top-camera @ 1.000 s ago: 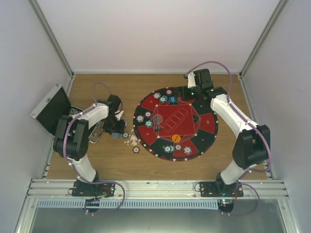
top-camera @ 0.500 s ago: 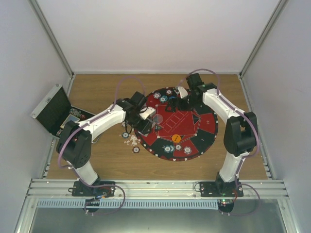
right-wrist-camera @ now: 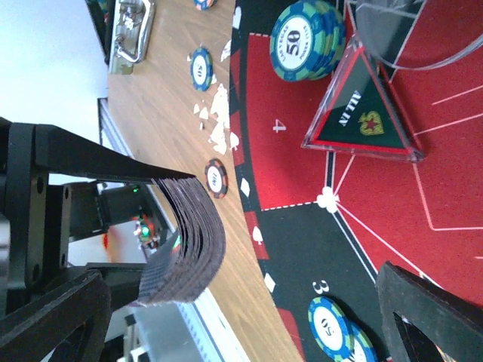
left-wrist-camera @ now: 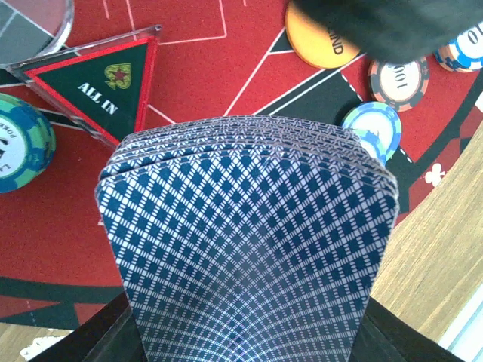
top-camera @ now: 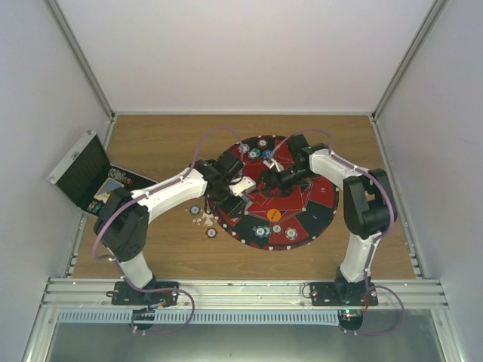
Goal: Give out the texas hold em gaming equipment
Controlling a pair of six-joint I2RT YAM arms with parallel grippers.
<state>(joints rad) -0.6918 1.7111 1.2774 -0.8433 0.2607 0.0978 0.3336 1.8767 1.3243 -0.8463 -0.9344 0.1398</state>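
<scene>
Left gripper [left-wrist-camera: 249,343] jaws are drawn in on the two sides of a deck of playing cards [left-wrist-camera: 249,249], which bows between them, blue-patterned backs to the wrist camera, held over the red-and-black mat [left-wrist-camera: 189,90]. Right gripper [right-wrist-camera: 241,320] jaws stand wide with nothing between them. The deck sits ahead and toward one finger, seemingly clear of it, though the oblique view is poor. Beyond the deck, on the mat, lie the "ALL IN" triangle [left-wrist-camera: 106,90], a teal chip stack [left-wrist-camera: 23,143], a blue-and-white chip [left-wrist-camera: 371,130], a chip marked 100 [left-wrist-camera: 398,79] and an orange disc [left-wrist-camera: 324,41].
</scene>
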